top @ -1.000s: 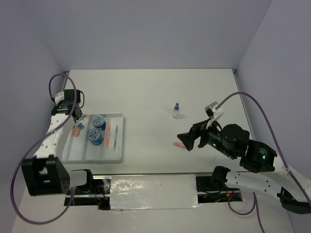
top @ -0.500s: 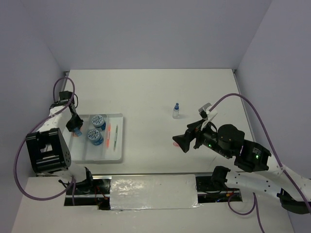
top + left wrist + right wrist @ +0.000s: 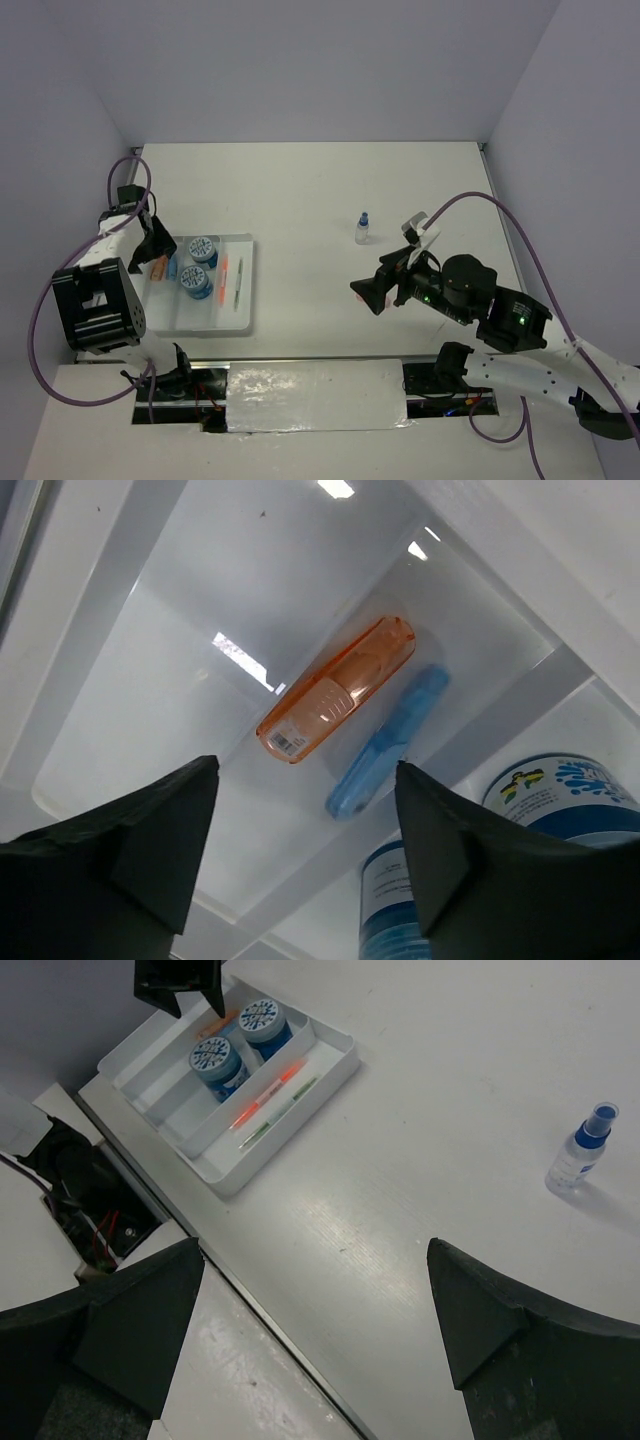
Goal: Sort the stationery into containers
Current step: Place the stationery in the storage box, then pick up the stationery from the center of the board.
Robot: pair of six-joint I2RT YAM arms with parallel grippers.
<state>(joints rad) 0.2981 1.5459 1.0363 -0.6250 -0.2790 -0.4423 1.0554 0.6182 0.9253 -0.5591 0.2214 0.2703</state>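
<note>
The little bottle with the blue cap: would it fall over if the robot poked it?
Probably. The bottle stands upright, tall and narrow on a small base, so a poke near the top would likely tip it. It looks round, so it might roll. Being small and clear, it is probably light.

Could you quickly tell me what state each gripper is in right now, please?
Left gripper: open, holding nothing; the small orange case lies in the tray beneath it.
Right gripper: open, empty.
</note>
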